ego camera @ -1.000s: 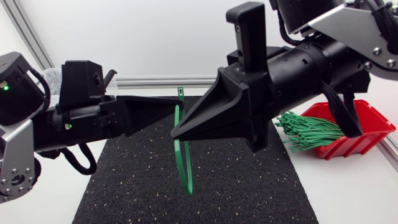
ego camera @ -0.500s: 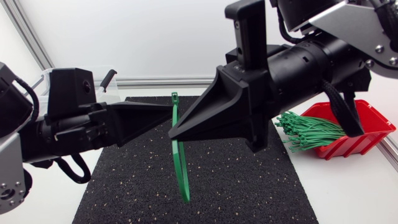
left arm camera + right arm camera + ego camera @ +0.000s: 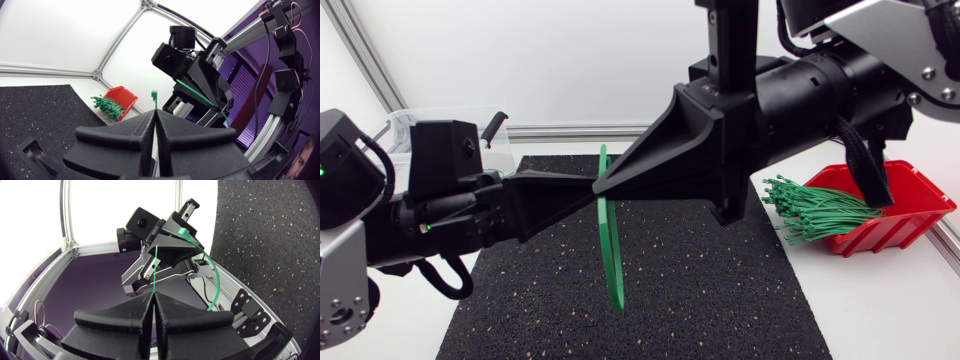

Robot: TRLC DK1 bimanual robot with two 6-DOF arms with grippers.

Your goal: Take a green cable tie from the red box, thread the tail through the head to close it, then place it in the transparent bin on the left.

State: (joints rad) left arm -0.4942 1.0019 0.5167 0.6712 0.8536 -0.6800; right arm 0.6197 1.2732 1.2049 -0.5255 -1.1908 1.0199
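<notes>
A green cable tie (image 3: pixel 612 260) hangs upright over the black mat (image 3: pixel 700 290), held from both sides. My left gripper (image 3: pixel 588 188) is shut on it from the left, and my right gripper (image 3: pixel 602 188) is shut on it from the right, tip to tip. In the left wrist view the tie's head (image 3: pixel 154 94) sticks up out of the left gripper (image 3: pixel 155 120). In the right wrist view a thin green strand (image 3: pixel 156 270) rises from the right gripper (image 3: pixel 154 297) and a loop (image 3: pixel 216 277) curves back. The red box (image 3: pixel 905 195) holds several green ties (image 3: pixel 815 212).
The transparent bin (image 3: pixel 498 150) stands at the back left, mostly hidden behind my left arm. The red box sits at the right edge of the mat, under my right arm. The mat's front half lies bare below the hanging tie.
The right gripper has risen a little. The tie's loop, seen as two strands a second ago, now shows edge-on as one band. The left arm shifted slightly, still gripping.
</notes>
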